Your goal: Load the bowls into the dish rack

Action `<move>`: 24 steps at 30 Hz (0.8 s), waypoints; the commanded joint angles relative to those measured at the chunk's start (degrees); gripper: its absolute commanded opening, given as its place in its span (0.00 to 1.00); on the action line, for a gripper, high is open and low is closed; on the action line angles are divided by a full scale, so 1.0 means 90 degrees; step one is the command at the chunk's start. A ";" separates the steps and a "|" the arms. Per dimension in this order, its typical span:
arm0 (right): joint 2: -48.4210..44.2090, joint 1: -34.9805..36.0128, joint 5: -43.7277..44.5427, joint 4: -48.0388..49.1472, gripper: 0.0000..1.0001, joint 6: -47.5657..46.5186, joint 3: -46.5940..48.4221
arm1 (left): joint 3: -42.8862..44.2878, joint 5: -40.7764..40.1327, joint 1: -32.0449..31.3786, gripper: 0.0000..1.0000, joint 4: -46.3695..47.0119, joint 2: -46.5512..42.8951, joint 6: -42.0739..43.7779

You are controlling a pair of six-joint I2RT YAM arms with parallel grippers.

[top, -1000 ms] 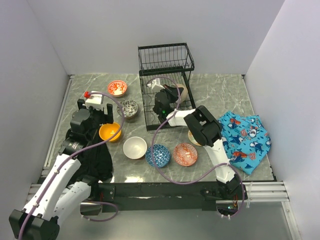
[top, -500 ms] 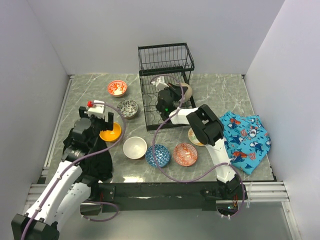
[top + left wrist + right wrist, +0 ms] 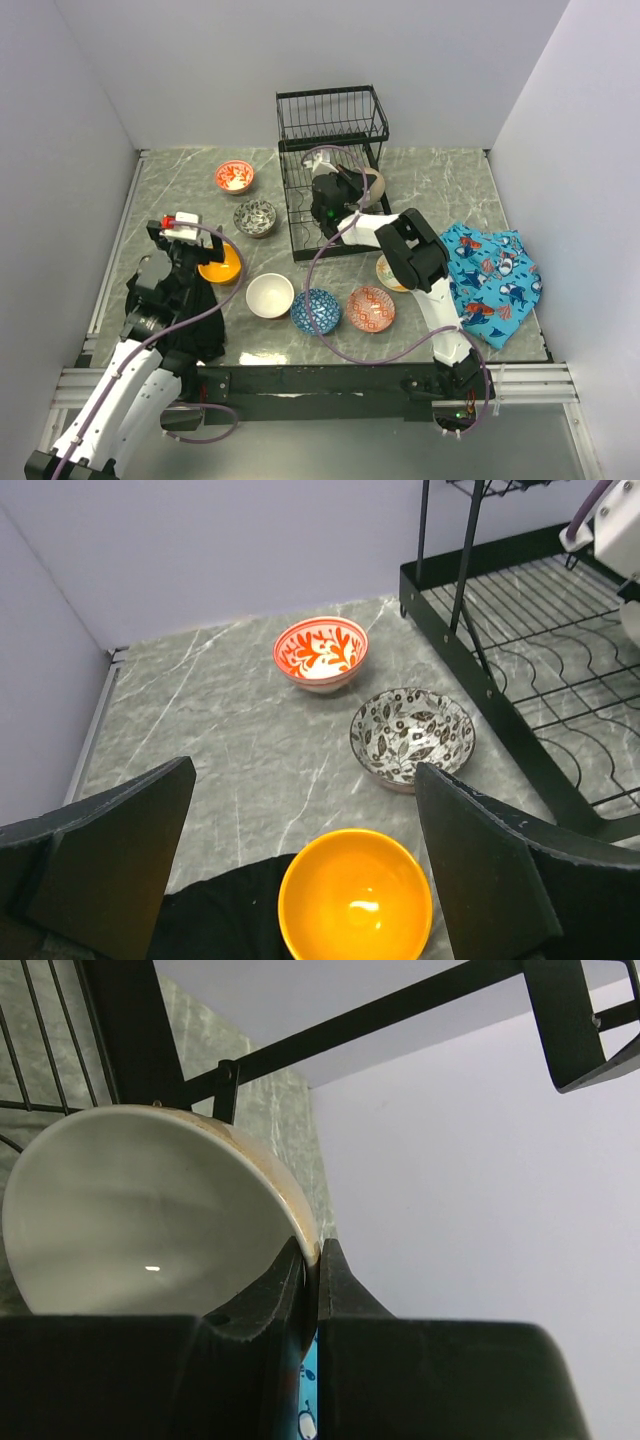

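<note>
Here the right gripper (image 3: 310, 1256) pinches the beige bowl (image 3: 140, 1220) inside the dish rack (image 3: 330, 120).

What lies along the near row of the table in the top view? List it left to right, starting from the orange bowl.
orange bowl → white bowl → blue patterned bowl → red patterned bowl → whale-print cloth

Cut off by frame edge: near rim of orange bowl (image 3: 355, 895), between left pincer (image 3: 303, 770) fingers. Hidden behind right pincer (image 3: 312, 1255): lower part of beige bowl (image 3: 140, 1210)
</note>
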 commanded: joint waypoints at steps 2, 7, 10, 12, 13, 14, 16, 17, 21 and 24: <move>-0.0028 -0.0104 0.0524 0.0247 0.00 -0.0012 0.0606 | -0.0076 0.0207 0.0031 0.99 0.0318 -0.0226 -0.0174; 0.0539 -0.0222 0.0917 0.0381 0.00 -0.0430 0.1438 | -0.0135 0.0169 0.0031 0.99 0.0367 -0.0344 -0.0134; 0.0647 -0.0105 0.0935 0.0365 0.00 -0.0384 0.1438 | -0.0086 0.0217 0.0031 0.99 0.0250 -0.0383 -0.0134; 0.0676 -0.0027 0.0936 0.0286 0.00 -0.0354 0.1428 | -0.0096 0.0247 0.0031 0.99 0.0240 -0.0412 -0.0134; 0.0696 0.0032 0.0945 0.0247 0.00 -0.0315 0.1448 | -0.0106 0.0256 0.0041 0.99 0.0240 -0.0431 -0.0134; 0.0735 0.0052 0.0955 0.0198 0.00 -0.0295 0.1467 | -0.0115 0.0256 0.0031 0.99 0.0259 -0.0461 -0.0134; 0.0784 0.0100 0.0936 0.0091 0.00 -0.0256 0.1506 | -0.0125 0.0247 0.0041 0.99 0.0279 -0.0509 -0.0134; 0.0842 0.0130 0.0926 0.0129 0.00 -0.0285 0.1506 | -0.0135 0.0227 0.0031 0.99 0.0317 -0.0539 -0.0125; 0.1018 0.0237 0.0819 0.0295 0.00 -0.0451 0.1516 | -0.0184 0.0256 0.0031 0.99 0.0366 -0.0675 -0.0095; 0.1203 0.0354 0.0809 0.0256 0.00 -0.0480 0.1633 | -0.0223 0.0295 0.0041 0.99 0.0377 -0.0793 -0.0095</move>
